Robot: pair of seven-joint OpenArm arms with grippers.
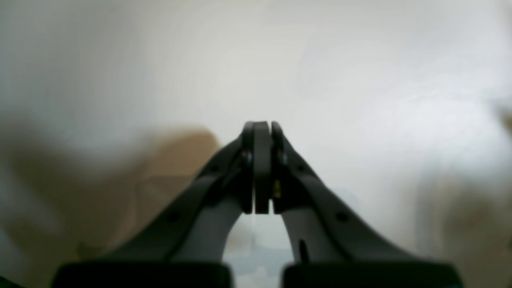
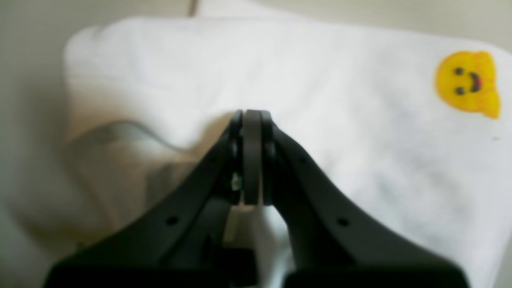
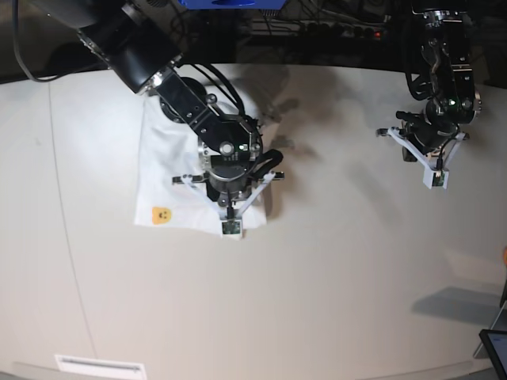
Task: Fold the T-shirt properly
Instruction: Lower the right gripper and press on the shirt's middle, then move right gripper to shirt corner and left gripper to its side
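Note:
The white T-shirt [image 3: 170, 158] lies folded on the left part of the table, plain side up, with a small orange smiley patch [image 3: 162, 214] near its front left corner. In the right wrist view the T-shirt [image 2: 320, 80] fills the frame, the patch [image 2: 468, 82] at the right. My right gripper [image 2: 252, 114] is shut, low over the shirt's right edge beside a raised fold; I see no cloth between its fingers. In the base view its wrist [image 3: 230, 186] covers the fingertips. My left gripper [image 1: 262, 126] is shut and empty, far right over bare table [image 3: 428, 146].
The pale table [image 3: 333, 261] has its far edge near the dark background. A white label [image 3: 99, 366] lies at the front left edge. A dark device [image 3: 495, 348] pokes in at the bottom right corner.

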